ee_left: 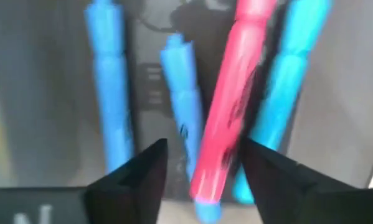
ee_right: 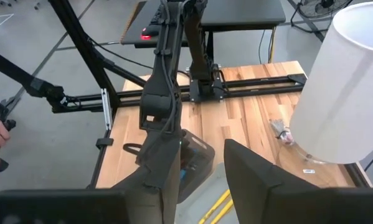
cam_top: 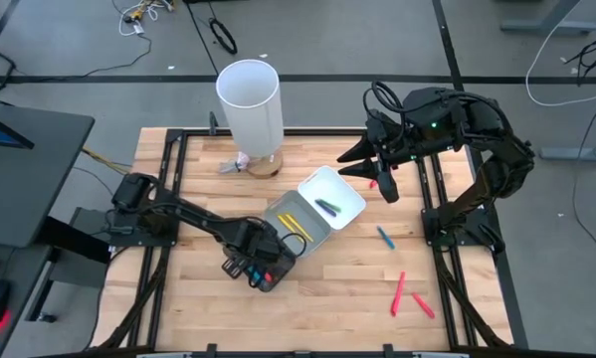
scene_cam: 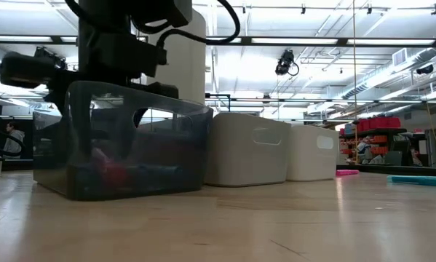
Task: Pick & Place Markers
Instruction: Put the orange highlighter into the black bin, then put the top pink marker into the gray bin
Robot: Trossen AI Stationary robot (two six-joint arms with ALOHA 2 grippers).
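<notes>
Now the left tool (ee_left: 202,171), fingers parted over the dark tray (cam_top: 270,270), should let its red marker (ee_left: 226,118) drop clear before lifting straight up; right tool (ee_right: 202,168) waits, empty.

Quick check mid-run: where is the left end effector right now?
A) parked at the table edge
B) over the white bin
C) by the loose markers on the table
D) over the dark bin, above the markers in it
D: the left end effector hangs over the dark bin; its wrist view shows a red marker between its open fingers, with blue ones beside it.
</notes>
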